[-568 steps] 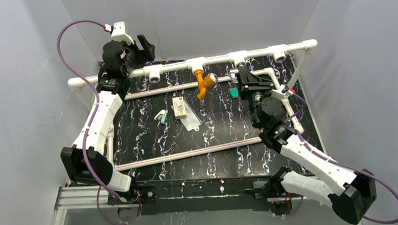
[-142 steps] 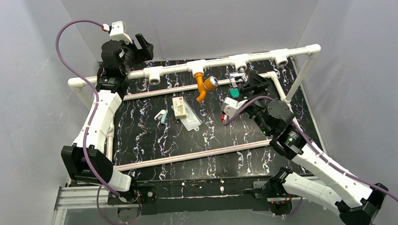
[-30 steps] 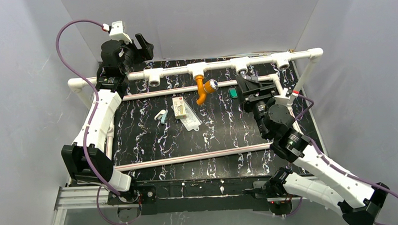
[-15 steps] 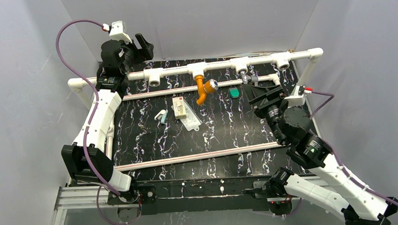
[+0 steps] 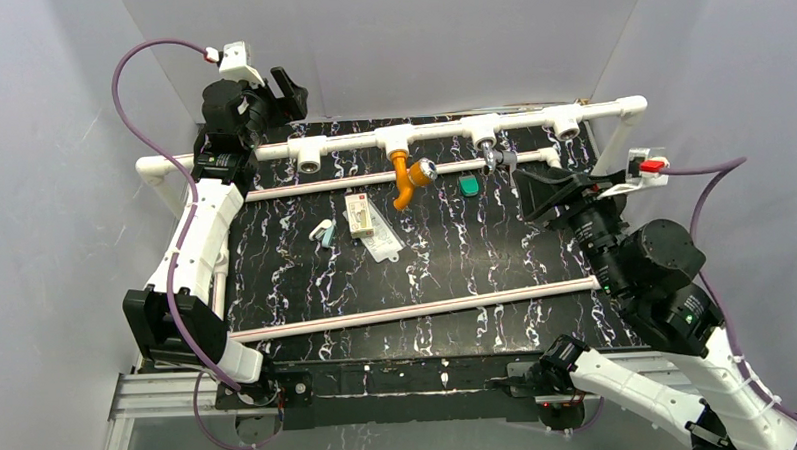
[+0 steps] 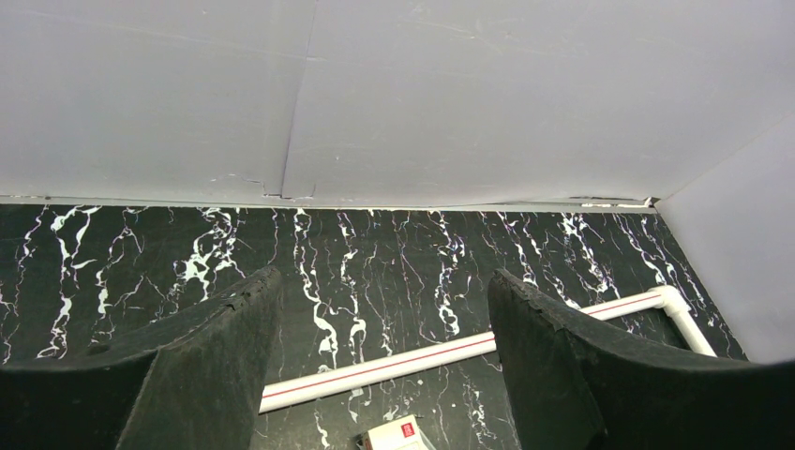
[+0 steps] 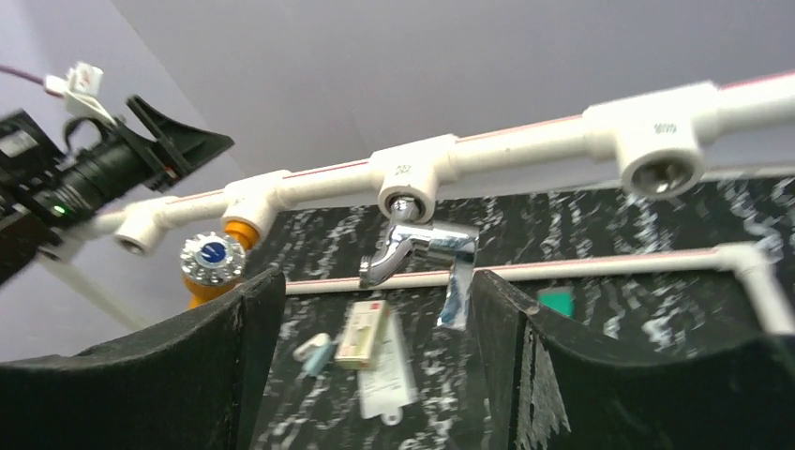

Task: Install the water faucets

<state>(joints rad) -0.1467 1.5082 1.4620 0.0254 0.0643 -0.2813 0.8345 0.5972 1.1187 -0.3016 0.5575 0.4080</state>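
The orange water faucet [image 5: 404, 181] hangs from a tee of the white pipe [image 5: 441, 131], its shiny knob [image 5: 426, 169] facing right. One tee further right hangs the chrome faucet [image 5: 494, 158], lever down. My right gripper [image 5: 553, 192] stands open and empty, apart from the chrome faucet and to its right. In the right wrist view the chrome faucet [image 7: 418, 247] and the orange faucet's knob [image 7: 212, 256] show beyond my open right gripper [image 7: 375, 305]. My left gripper [image 5: 286, 91] is open and empty at the pipe's far left end; in its own view the left gripper [image 6: 384, 291] frames table, a white rail, the small box's edge and the grey wall beyond.
A small cream box on a card [image 5: 359, 215], a white-and-blue piece [image 5: 322, 232] and a green block [image 5: 467, 186] lie on the black marbled table [image 5: 446, 253]. Thin white rails [image 5: 407, 310] cross it. A further open tee [image 5: 565, 127] and the frame's right upright [image 5: 612, 142] stand near my right arm.
My right arm has drawn back to the right, away from the chrome faucet, which stays hanging in its tee. Its jaws have widened. The left arm has not moved.
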